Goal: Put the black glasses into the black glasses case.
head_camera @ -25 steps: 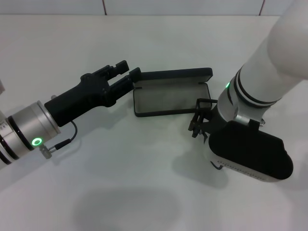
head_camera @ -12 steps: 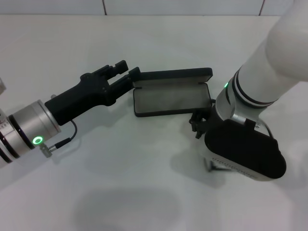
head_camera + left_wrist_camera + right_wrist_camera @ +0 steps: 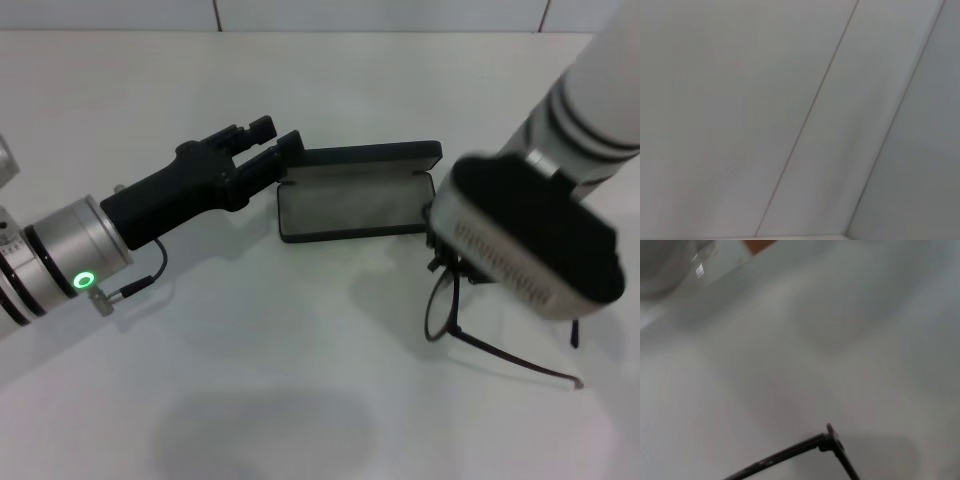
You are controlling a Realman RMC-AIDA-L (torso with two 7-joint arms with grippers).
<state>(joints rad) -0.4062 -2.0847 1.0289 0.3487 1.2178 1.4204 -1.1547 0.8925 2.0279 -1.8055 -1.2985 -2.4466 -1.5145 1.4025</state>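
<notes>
White table (image 3: 300,400), wide bare room in front. Case (image 3: 355,205) open; left gripper (image 3: 272,145), jaws apart, at its left edge. Glasses (image 3: 445,310) hang off its right edge under right gripper (image 3: 440,262), jaws hidden.

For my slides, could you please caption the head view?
Right pincer lifts the black glasses beside the open black glasses case; left pincer hovers near its end.

Head camera looks down on the table (image 3: 300,400); wrist cameras sit close.

Even bright overhead light, soft shadows on table (image 3: 300,400); both wrist views blurred, unfocused
</notes>
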